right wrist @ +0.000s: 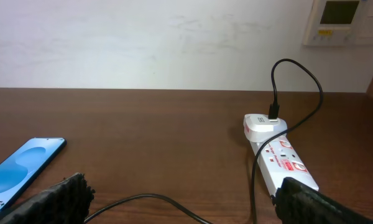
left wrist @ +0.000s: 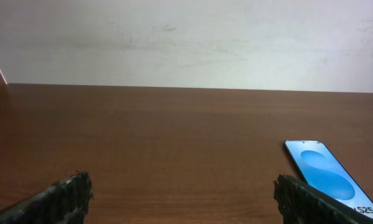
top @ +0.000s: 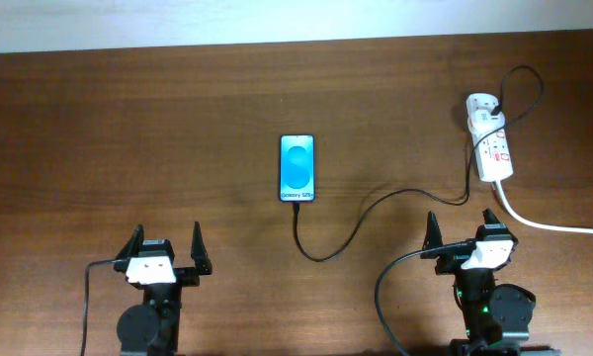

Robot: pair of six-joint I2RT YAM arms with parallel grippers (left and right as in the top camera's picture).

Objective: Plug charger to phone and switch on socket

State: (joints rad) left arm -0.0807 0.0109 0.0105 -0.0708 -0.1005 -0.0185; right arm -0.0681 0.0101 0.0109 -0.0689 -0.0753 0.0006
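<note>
The left pincer (top: pixel 166 244) and right pincer (top: pixel 463 228) both gape wide, empty; the phone (top: pixel 297 168) lies mid-desk (top: pixel 128 119), the charger (top: pixel 376 203) curving from its near end towards the socket (top: pixel 492 148) on the right

Phone (top: pixel 297 167) screen btm reads "Galaxy S25+"; socket (top: pixel 491 148) red marks too small.

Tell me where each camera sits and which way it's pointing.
Overhead: above the table, looking straight down on phone, charger and socket; left claw and right claw show at the bottom.
Left wrist: low behind the left claw, facing the wall; its two fingers frame the view.
Right wrist: low behind the right claw, same heading, toward the socket; its fingers show.
Shared: both wrist views catch the phone.
</note>
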